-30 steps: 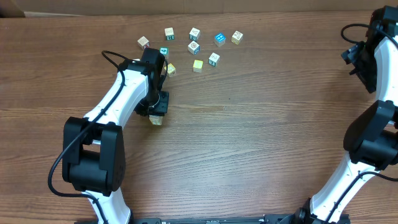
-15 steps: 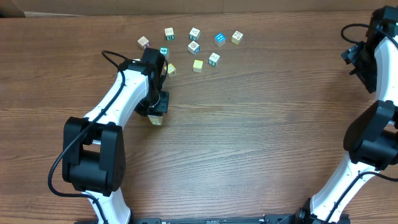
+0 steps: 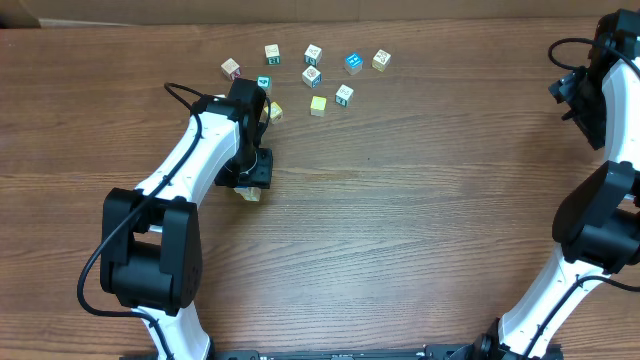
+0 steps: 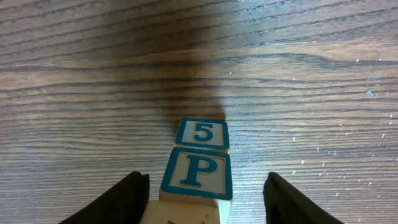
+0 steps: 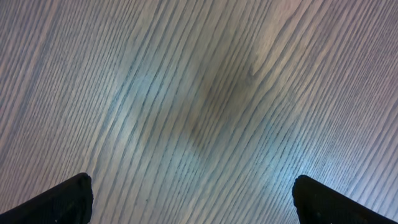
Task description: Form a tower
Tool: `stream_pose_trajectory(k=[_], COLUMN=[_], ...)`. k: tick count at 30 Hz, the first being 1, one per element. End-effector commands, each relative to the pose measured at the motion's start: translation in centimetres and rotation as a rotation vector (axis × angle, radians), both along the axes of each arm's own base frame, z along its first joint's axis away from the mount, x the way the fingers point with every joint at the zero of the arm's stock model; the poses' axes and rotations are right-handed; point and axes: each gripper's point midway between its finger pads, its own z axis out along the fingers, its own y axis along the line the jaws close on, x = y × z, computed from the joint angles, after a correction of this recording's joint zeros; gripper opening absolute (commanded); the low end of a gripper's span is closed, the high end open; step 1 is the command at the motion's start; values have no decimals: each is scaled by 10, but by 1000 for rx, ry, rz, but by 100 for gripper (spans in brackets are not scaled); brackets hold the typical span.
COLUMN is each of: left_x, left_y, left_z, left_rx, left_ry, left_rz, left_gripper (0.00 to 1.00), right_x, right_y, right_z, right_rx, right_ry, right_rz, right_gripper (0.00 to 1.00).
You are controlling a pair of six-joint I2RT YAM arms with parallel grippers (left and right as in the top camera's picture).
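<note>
Straddling the tower (image 4: 196,174) with jaws parted and clear of its sides, the left gripper (image 4: 205,190) grips nothing, so the stack with another cube on top of the P cube stands freely on the tabletop (image 4: 311,74) near the loose cubes (image 3: 312,75), while the right gripper (image 5: 193,190) hangs wide open, well apart.

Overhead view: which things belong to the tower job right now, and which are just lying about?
In the job:
- the tower, P cube below the top cube
- left gripper, open, a finger on either side of it, not touching

Lying about:
- loose letter cubes, scattered beyond the left arm
- right gripper, open over bare table
</note>
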Motion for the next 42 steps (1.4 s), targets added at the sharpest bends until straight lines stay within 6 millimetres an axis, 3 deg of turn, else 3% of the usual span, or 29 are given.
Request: stream_pose_trajectory(k=[1, 4, 10, 25, 42], left_x=[-11, -10, -9, 0, 2], left_y=[3, 3, 3, -1, -1], left_z=[-10, -10, -11, -8, 20], left_rx=[17, 15, 15, 7, -9], left_ry=[44, 39, 37, 1, -59], left_rz=[2, 2, 2, 3, 6], left_gripper=[59, 59, 40, 43, 49], right_x=[3, 3, 3, 3, 3], right_y=[-2, -2, -2, -2, -2], right_z=[30, 30, 30, 30, 30], right_rx=[-35, -36, -35, -35, -35], right_ry=[-67, -67, -67, -67, -67], right_rz=[0, 0, 0, 0, 0], right_gripper=[100, 100, 100, 100, 100])
